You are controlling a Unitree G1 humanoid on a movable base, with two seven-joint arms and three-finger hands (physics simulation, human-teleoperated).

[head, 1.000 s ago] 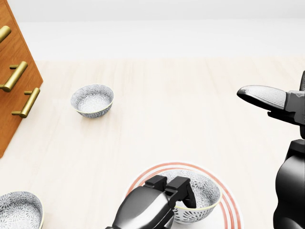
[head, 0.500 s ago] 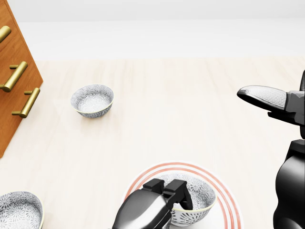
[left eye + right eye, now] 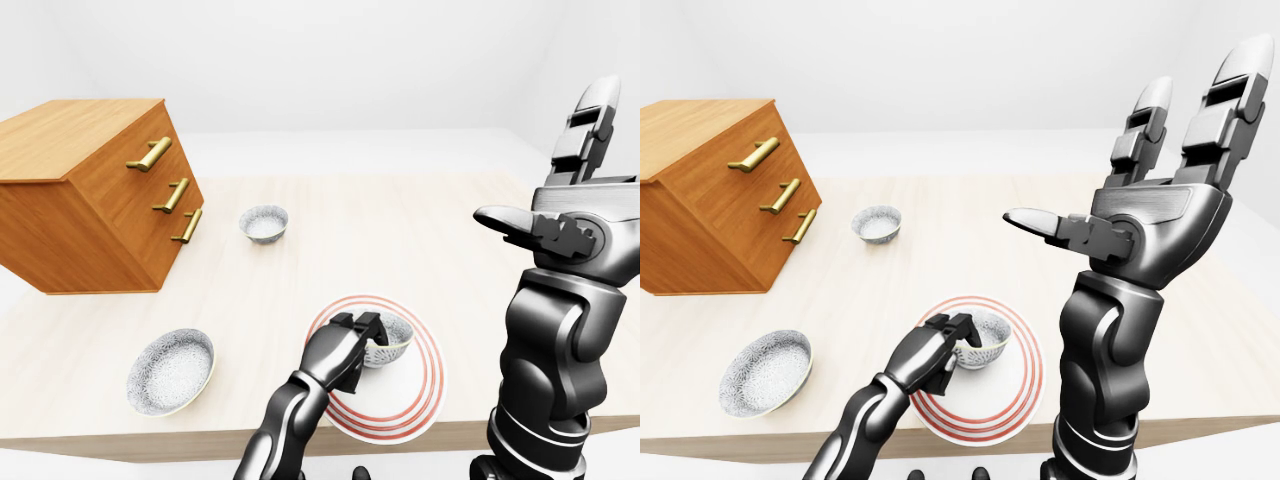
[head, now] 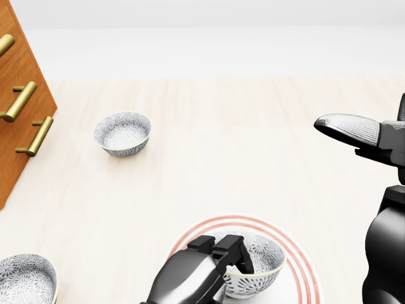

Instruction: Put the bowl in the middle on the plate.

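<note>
Where the plate (image 3: 402, 400) lies, the left robot hand (image 3: 342, 354) grips the bowl (image 3: 396, 341).

The left hand (image 4: 190, 275) you drove had a rounded, glossy gunmetal shell over its back, and its fingers (image 4: 237, 250) were blocky, matte black links. Behind it, your left forearm (image 3: 865, 415) was slim, smooth and dark grey, catching pale highlights. Your right hand (image 3: 1160, 215) had a rounded, glossy dark grey shell; its fingers (image 3: 1230, 85) were stacked rectangular segments, dark grey to black. The thumb pad (image 4: 348, 128) carried a fine dotted texture. Your right forearm (image 3: 1105, 350) was thick, built of bulbous, polished black-grey shells.
</note>
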